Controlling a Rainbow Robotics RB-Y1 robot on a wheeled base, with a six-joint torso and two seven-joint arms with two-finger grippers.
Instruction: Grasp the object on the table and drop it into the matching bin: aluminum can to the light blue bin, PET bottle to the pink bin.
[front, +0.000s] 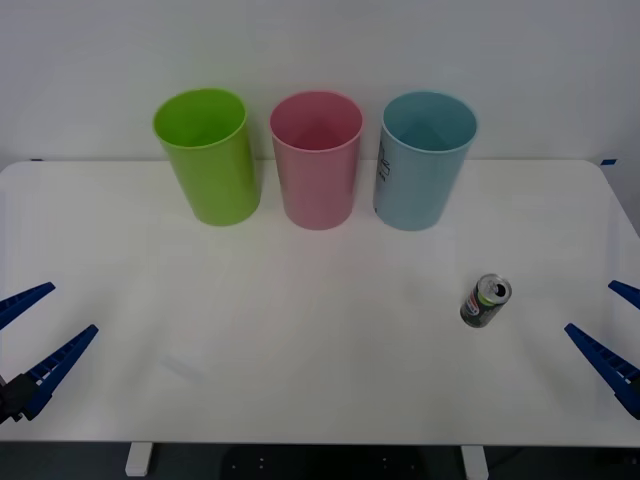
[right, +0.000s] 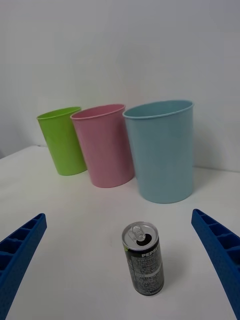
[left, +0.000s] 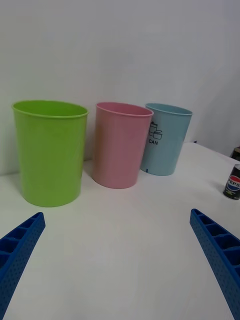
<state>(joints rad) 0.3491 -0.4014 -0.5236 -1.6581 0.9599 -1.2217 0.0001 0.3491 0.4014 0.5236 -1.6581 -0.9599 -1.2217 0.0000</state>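
Observation:
A small dark aluminum can (front: 486, 301) with a silver top stands upright on the white table (front: 300, 340), right of centre; it is the object. The light blue bin (front: 425, 165) stands behind it at the back, with the pink bin (front: 317, 165) on its left. My right gripper (front: 590, 306) is open at the table's right edge, level with the can and apart from it. In the right wrist view the can (right: 143, 257) lies ahead between the open fingers (right: 220, 250). My left gripper (front: 72, 308) is open and empty at the left edge, and its wrist view catches the can (left: 233, 181) far off.
A green bin (front: 208, 160) stands left of the pink one, so three bins form a row along the back by the wall. The light blue bin's label (left: 154, 135) reads CAN. Bare tabletop stretches between the bins and both grippers.

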